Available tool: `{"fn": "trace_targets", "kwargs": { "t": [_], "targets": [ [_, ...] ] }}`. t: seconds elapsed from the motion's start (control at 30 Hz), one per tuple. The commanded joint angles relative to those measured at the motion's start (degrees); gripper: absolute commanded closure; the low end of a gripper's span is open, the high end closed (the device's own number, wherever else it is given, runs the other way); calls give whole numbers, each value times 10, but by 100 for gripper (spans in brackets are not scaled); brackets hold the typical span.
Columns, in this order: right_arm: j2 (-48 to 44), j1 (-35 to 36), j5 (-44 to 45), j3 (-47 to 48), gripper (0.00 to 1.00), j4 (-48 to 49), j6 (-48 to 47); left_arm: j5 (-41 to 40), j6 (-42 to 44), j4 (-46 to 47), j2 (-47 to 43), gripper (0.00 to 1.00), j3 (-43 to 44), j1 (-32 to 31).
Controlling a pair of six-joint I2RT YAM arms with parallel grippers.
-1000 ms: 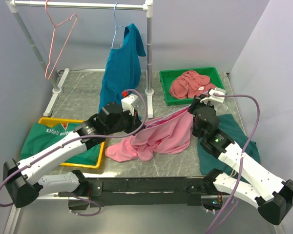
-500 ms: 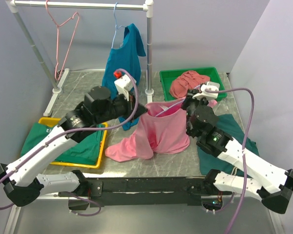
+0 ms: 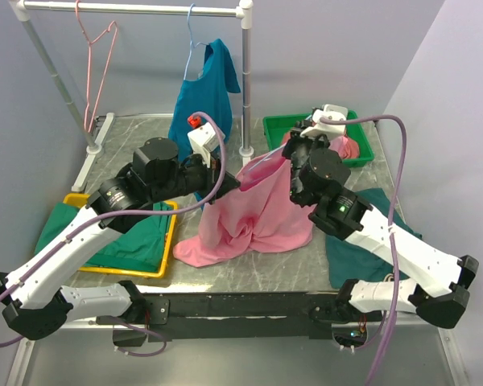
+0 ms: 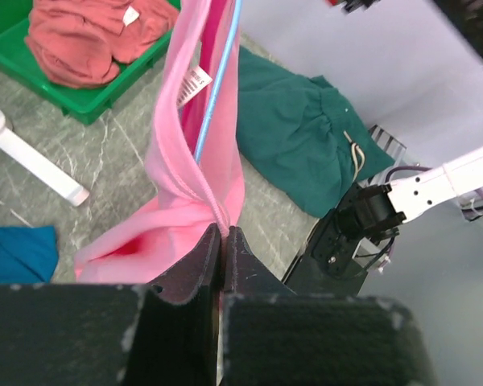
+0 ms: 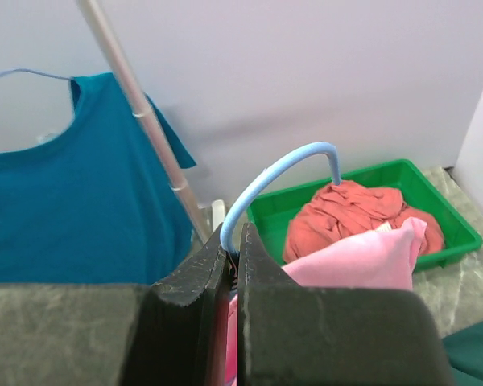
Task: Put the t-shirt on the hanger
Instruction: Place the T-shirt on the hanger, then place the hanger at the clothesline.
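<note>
Bright pink cotton t-shirt [image 3: 258,211] held up between both arms above the grey marbled table [image 3: 137,145], its lower folds resting on the surface. The left gripper [image 4: 222,235] is closed tight on a bunched fold of the pink fabric. The right gripper [image 5: 233,241] is pinched on the thin light-blue wire hanger [image 5: 283,170] just below its hook, which curves upward clear of the cloth. The hanger's wire runs down inside the shirt, beside its white label. Behind, a green plastic tray [image 4: 97,103] holds a crumpled dusty-rose garment [image 4: 80,40].
</note>
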Motion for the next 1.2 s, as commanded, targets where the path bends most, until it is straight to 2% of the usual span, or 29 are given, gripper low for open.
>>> {"fn": "trace_targets", "kwargs": {
  "t": [0.0,0.17,0.3,0.33,0.4,0.47,0.5,0.53,0.63,0.73,0.83,0.87,1.0,1.1,1.17],
  "targets": [
    [16,33,26,44,100,24,-28,-21,13,-7,-5,94,7,1],
    [19,83,44,0,100,19,10,-52,1,10,-7,91,6,1],
    [44,84,52,-2,100,16,20,-45,-4,24,1,89,22,1],
    [48,85,47,5,100,12,18,-44,-3,22,4,79,23,1],
    [44,85,30,29,100,14,14,-43,1,20,12,75,25,1],
    [49,84,25,60,100,15,-3,-39,1,25,9,66,23,1],
    [58,83,24,72,100,5,-8,-41,0,30,1,59,22,1],
    [62,81,24,82,100,2,-20,-46,-2,39,-5,42,22,1],
    [70,77,20,105,100,2,-52,-63,-3,54,-32,27,27,1],
    [62,67,-4,144,100,-8,-74,-103,-3,65,-61,24,40,1],
    [60,66,-20,230,100,-35,-105,-120,-4,84,-87,25,59,1],
    [62,66,-40,289,100,-64,-107,-120,-5,99,-95,24,61,1],
    [80,71,-79,416,100,-151,-90,-120,-3,99,-111,23,93,1],
    [68,71,-109,408,100,-180,-53,-117,4,73,-109,23,110,1],
    [57,71,-110,340,100,-183,-34,-111,8,59,-113,23,105,1]
  ]
}}
